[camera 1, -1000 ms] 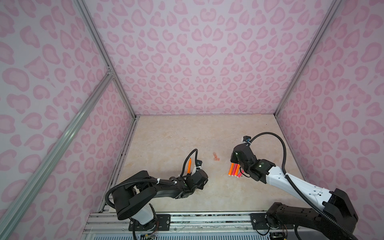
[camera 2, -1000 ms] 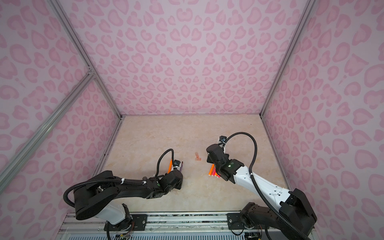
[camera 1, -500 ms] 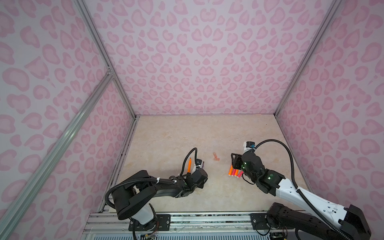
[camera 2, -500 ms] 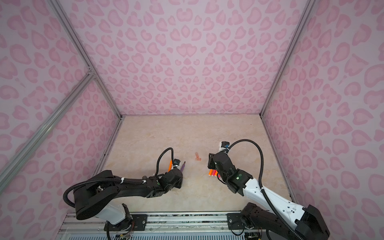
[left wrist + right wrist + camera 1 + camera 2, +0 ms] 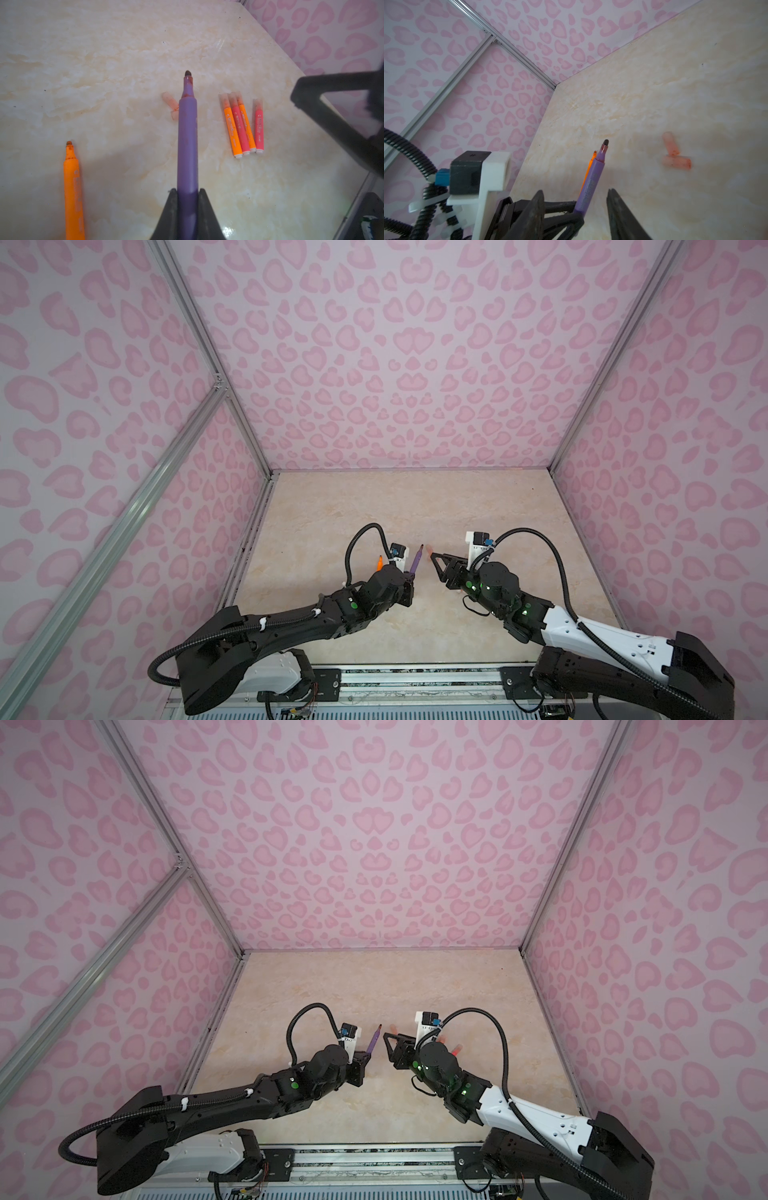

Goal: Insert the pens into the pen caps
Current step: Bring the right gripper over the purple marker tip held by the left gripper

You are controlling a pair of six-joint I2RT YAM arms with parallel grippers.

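Because all the work sits low over the marbled tabletop [image 5: 374, 506], we describe that surface first and then go down in size. From the near edge, the left arm [image 5: 291, 620] and the right arm [image 5: 582, 624] reach in, and their ends face each other near the middle. The left gripper [image 5: 188, 195] is clamped tight on the purple pen [image 5: 187, 145]. It holds the rear of the barrel, so the dark tip, the narrow neck and most of the body stand free, tilted up off the table. The right gripper [image 5: 435, 569] has its jaws apart and holds nothing; in both top views it is near the purple tip. Four capped pens [image 5: 243, 124] lie in a row, side by side, on the right arm's side of the table. One uncapped orange pen [image 5: 73, 187] lies flat on the left arm's side. Two loose caps [image 5: 671, 145] lie touching in a T shape on the table near the purple tip, between the two grippers. We judge each pen to be light, stiff and smooth, so it may swivel in a narrow grip. We take it on the rear barrel, as the purple one is held. We judge each cap to be very light, thin-walled and prone to roll. We take it across the closed end, leave the open mouth free, and squeeze gently.
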